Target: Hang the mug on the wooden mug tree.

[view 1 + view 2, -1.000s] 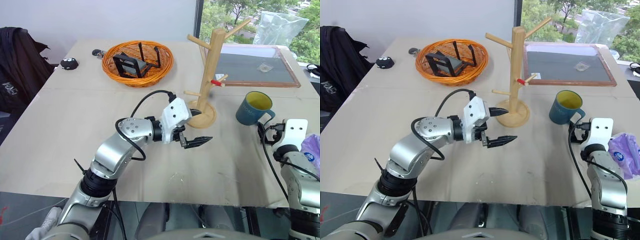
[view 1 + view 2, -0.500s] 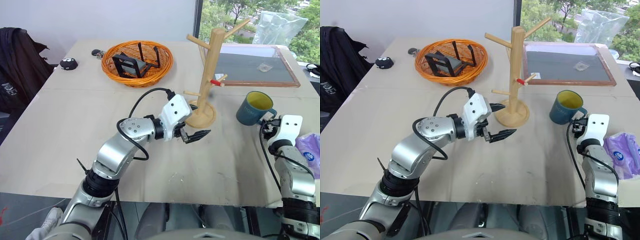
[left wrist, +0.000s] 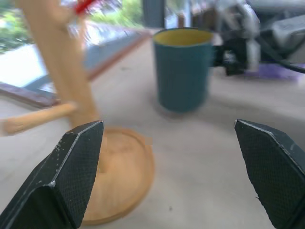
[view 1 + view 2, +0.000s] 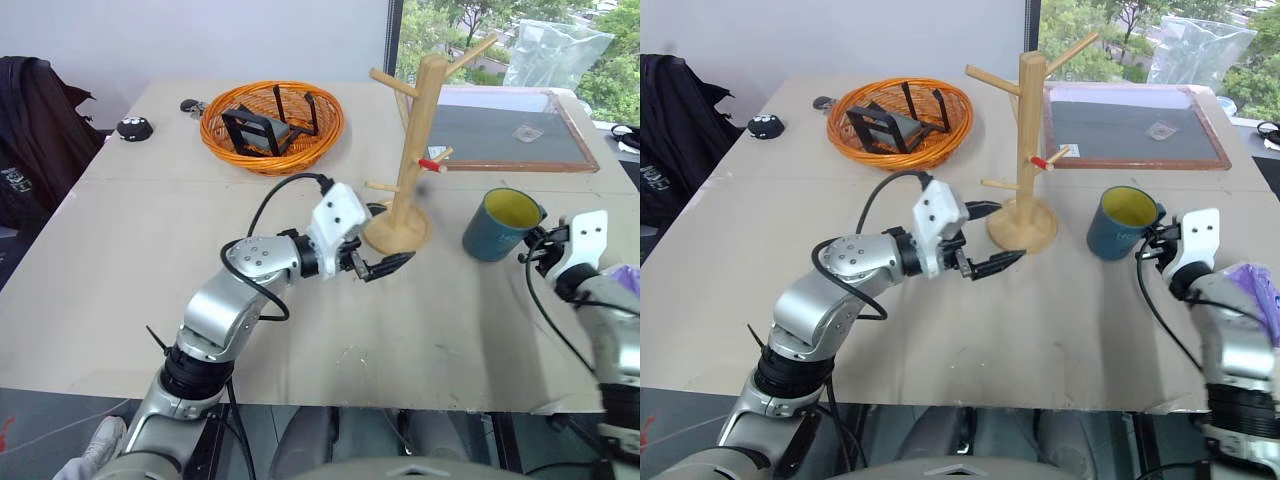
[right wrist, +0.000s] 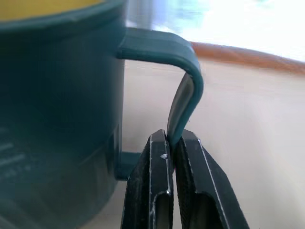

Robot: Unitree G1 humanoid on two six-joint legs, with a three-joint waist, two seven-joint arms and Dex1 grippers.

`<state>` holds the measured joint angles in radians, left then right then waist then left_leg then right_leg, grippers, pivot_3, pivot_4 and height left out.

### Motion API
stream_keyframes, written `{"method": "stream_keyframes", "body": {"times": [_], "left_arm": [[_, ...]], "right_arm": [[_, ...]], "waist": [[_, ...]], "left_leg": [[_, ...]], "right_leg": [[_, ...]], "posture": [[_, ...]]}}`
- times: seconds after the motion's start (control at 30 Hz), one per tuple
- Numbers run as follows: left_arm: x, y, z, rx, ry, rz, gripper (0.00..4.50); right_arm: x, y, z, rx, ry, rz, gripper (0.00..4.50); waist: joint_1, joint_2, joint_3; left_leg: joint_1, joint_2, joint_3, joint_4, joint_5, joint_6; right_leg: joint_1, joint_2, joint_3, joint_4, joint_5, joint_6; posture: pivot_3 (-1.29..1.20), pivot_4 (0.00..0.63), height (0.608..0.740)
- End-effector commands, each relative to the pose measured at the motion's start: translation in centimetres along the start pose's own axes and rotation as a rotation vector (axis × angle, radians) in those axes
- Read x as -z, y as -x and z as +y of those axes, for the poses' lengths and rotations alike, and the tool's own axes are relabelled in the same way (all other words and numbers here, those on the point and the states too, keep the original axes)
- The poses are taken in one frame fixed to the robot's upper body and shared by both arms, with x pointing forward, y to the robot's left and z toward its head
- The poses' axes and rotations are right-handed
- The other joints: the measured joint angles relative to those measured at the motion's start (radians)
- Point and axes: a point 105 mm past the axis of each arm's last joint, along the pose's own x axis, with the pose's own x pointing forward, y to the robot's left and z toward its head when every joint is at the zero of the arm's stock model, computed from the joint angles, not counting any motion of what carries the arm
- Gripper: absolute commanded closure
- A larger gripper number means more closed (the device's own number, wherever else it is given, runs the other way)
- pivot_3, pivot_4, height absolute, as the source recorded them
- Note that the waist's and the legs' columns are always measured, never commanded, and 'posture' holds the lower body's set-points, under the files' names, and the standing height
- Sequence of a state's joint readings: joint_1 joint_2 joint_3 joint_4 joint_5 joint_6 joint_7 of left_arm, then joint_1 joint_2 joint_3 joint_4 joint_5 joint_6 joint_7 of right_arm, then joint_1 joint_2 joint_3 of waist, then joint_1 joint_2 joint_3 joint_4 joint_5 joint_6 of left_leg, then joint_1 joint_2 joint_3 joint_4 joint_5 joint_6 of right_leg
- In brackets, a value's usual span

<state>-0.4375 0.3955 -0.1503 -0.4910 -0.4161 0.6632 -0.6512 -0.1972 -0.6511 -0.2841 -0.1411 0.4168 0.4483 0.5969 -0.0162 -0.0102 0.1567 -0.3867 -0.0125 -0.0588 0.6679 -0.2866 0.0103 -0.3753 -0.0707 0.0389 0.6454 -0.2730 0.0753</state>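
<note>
Right gripper [image 5: 170, 143] pinches glossy mug [image 4: 500, 225] handle, apparently lifted.

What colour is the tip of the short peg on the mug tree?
Red, on the wooden mug tree; clearest in the left eye view.

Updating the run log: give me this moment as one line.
right gripper: shut on mug handle | mug: upright, beside wooden mug tree, not hung | left gripper: open, empty, near tree base

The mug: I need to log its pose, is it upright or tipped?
Upright: the mug is about level beside the wooden mug tree, its handle pinched by the shut right gripper.
</note>
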Motion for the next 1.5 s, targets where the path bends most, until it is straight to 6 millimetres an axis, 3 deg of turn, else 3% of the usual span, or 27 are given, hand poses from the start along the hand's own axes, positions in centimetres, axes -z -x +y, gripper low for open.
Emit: {"method": "stream_keyframes", "body": {"times": [0.03,0.1,0.37,0.57,0.93,1.5], "left_arm": [[-2.5,1.4,-1.0,0.02,0.018,-0.145,0.0],[-3.0,2.0,-1.1,0.004,0.055,-0.192,0.0],[-3.7,2.7,-1.1,-0.062,0.123,-0.272,0.0],[-3.2,3.2,-1.0,-0.114,0.142,-0.286,0.0],[-3.2,4.3,-1.2,-0.114,0.168,-0.339,0.0],[-2.6,5.7,-1.6,-0.035,0.148,-0.34,0.0]], "right_arm": [[-5.7,0.9,1.5,-0.254,0.131,-0.006,4.46],[-7.8,1.0,1.8,-0.359,0.232,0.06,4.46],[-12.5,0.1,3.8,-0.607,0.469,0.197,4.46],[-13.4,-1.5,5.1,-0.636,0.509,0.284,4.46],[-14.7,-1.9,7.6,-0.671,0.545,0.284,4.46],[-14.7,-3.2,8.3,-0.553,0.477,0.3,4.46]], "waist": [[0.0,0.001,0.001],[0.0,0.001,0.001],[0.0,-0.001,0.001],[0.008,-0.002,0.001],[0.011,-0.002,0.001],[0.007,-0.001,0.001]], "left_leg": [[0.0,0.0,0.0,0.0,0.0,0.0],[0.0,0.0,0.0,0.0,0.0,0.001],[-0.002,0.0,-0.001,0.001,0.0,0.0],[-0.009,0.0,-0.004,0.001,0.002,-0.003],[-0.011,-0.001,-0.007,0.001,0.002,-0.004],[-0.011,-0.002,-0.007,0.001,0.002,-0.004]], "right_leg": [[0.0,0.0,0.0,0.0,0.0,0.0],[0.0,0.0,0.0,0.0,0.0,0.0],[0.0,-0.002,-0.001,-0.002,0.0,0.0],[-0.006,-0.002,-0.005,-0.003,0.0,0.0],[-0.006,-0.004,-0.008,-0.004,0.0,0.0],[-0.006,-0.004,-0.009,-0.003,0.0,0.0]], "posture": [[0.0,0.15,0.737],[0.0,0.15,0.737],[0.0,0.15,0.737],[0.0,0.15,0.737],[0.0,0.15,0.737],[0.0,0.15,0.737]]}}
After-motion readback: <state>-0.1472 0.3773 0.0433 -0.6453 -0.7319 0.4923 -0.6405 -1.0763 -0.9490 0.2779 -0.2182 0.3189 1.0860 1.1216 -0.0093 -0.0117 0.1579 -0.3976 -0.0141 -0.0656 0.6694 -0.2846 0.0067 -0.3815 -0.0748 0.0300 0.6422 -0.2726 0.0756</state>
